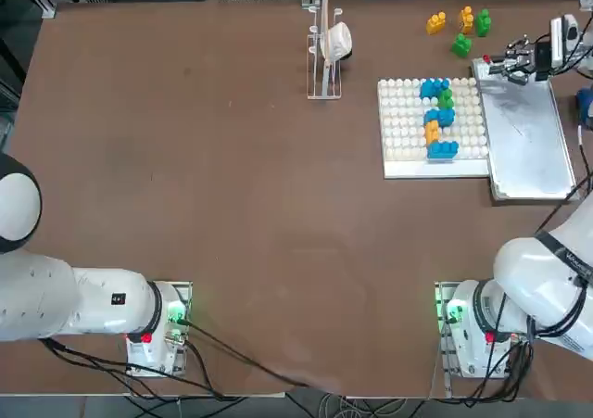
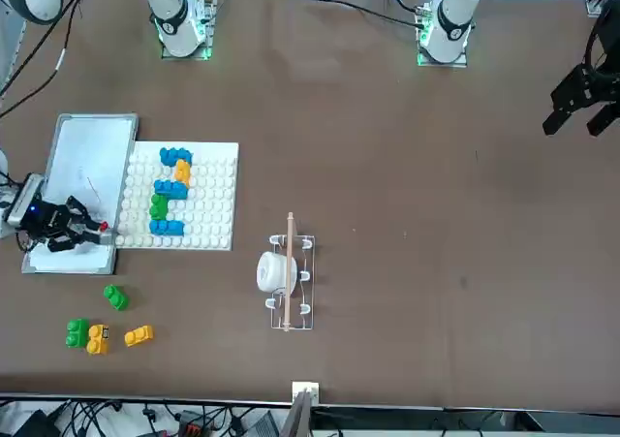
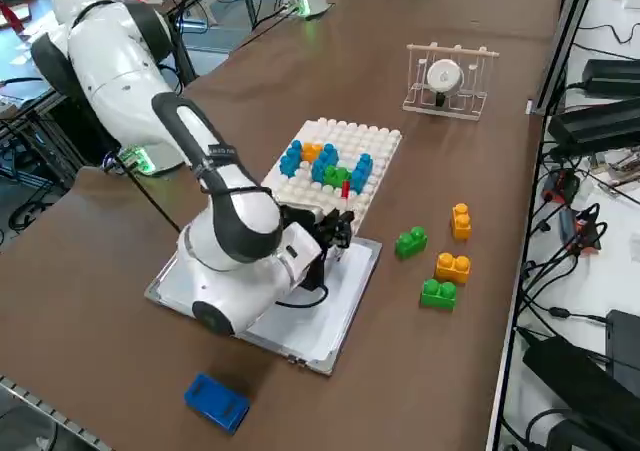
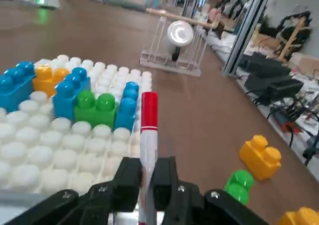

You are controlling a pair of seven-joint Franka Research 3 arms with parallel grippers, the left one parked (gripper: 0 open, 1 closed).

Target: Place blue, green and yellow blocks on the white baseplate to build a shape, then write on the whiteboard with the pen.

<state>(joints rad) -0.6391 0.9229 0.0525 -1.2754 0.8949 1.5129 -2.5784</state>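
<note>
right gripper point(image 4: 145, 182) jaws clamp the pen point(image 4: 148, 135) over the whiteboard point(image 1: 528, 145) corner; a tilted pen could slip or skip when writing.

Glossy plastic blocks point(image 4: 94, 110), studded white baseplate point(image 1: 400, 121); smooth whiteboard point(image 1: 533, 145), matt brown table point(image 1: 232, 205).

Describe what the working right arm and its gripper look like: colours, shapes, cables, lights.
The right arm is made of glossy white rounded shells with black bands at the joints. Its base carries a green light and a red spot, with black cables trailing from it. The right gripper is black, with two blocky fingers rising from a dark body. A small camera unit sits at the wrist.
</note>
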